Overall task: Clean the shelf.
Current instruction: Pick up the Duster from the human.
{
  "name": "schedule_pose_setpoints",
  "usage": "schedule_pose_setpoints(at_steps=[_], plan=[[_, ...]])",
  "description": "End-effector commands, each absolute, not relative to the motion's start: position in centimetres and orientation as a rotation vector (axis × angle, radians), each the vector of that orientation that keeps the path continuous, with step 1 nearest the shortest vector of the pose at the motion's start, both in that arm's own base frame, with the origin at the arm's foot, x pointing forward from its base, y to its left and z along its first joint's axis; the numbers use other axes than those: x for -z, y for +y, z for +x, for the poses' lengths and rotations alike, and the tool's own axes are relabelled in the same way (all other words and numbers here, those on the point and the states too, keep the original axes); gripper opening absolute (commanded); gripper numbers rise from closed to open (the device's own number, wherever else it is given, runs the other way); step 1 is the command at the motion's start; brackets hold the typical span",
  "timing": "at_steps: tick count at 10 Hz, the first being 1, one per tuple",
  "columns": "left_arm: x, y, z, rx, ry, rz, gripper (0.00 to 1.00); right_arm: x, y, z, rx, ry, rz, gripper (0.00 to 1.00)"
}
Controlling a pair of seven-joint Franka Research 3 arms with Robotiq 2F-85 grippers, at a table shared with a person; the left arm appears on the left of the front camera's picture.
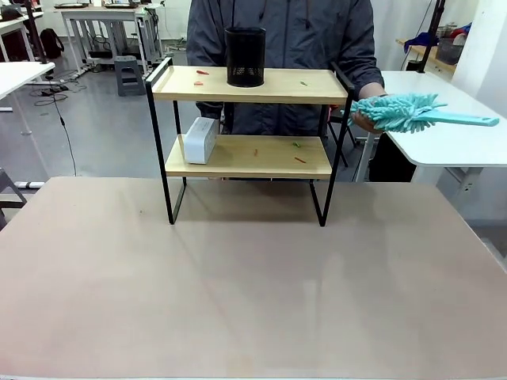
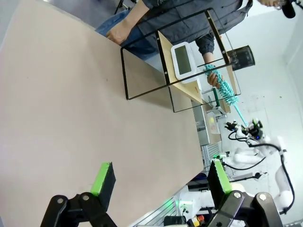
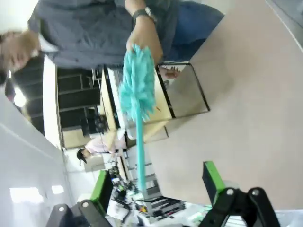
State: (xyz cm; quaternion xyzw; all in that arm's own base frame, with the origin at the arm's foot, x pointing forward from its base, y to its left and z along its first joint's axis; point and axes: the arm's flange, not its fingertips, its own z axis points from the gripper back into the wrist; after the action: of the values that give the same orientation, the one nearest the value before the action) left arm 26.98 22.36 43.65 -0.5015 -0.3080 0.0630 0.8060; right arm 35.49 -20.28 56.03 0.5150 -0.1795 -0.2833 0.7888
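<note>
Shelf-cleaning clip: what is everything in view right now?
shelf: one, light wood, black frame, far side of table
pen holder: one, black mesh, top board
device: one, white, lower board's left end
scraps: about six, red and green, both boards
duster: one, teal, right of shelf
table: one, tan, under shelf
person's hand: one, holding duster
left pincer: one, black, green pads, open over table
right pincer: one, same colours, open, facing duster

From my console: the shelf [image 1: 277, 85] pairs pale, smooth wood with thin black metal; the duster [image 1: 412, 112] is shaggy teal cloth on plastic.
</note>
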Motion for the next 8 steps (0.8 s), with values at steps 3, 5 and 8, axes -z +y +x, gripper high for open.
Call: schedule_pose_setpoints(at_steps=[3, 5, 8], plan=[[-43.7, 22.5, 27.1, -0.114, -0.688, -1.083, 1.0, -54.3, -16.1, 45.0, 0.699, -0.165, 1.143, 1.0], [-43.7, 22.5, 27.1, -0.114, -0.688, -1.083, 1.0, -53.4, -12.0, 46.5, 0.657, -0.056, 1.136, 1.0], [-43.7, 22.5, 27.1, -0.114, -0.688, -1.083, 1.0, -52.4, -7.7, 47.6, 0.587, 0.046, 1.17, 1.0]])
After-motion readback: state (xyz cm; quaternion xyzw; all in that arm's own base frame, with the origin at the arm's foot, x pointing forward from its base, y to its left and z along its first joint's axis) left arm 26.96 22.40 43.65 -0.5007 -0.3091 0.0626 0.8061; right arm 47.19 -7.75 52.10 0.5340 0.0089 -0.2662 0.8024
